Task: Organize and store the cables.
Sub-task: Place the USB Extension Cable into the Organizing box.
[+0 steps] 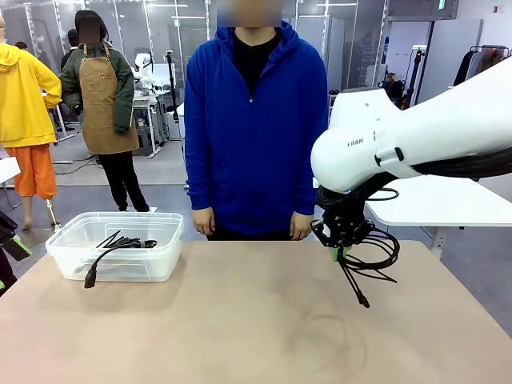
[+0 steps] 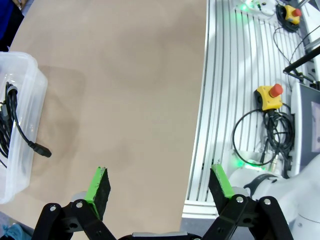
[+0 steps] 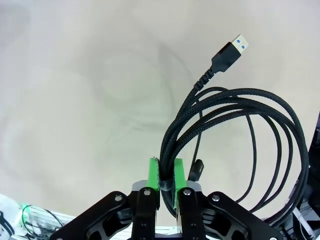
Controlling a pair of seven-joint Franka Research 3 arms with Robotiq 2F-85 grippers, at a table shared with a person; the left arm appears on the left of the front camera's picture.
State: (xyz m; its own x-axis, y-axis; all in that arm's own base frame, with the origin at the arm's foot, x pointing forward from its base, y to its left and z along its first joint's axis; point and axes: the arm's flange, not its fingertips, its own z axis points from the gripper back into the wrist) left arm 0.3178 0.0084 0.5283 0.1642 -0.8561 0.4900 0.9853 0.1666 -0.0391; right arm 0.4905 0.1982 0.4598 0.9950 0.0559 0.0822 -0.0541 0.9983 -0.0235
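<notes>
Your right arm reaches in from the right, its wrist pointing down, and the right end effector (image 3: 167, 172) has its green pads pinched together. Your left end effector (image 2: 161, 184) has its fingers spread wide. The person's hands (image 1: 203, 221) hang at their sides.

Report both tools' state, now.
Left tool: open, holding nothing.
Right tool: shut on a coiled black USB cable.

Bare tabletop (image 1: 240, 320) between clear bin (image 1: 64, 256) and hanging cable coil (image 1: 372, 260).
</notes>
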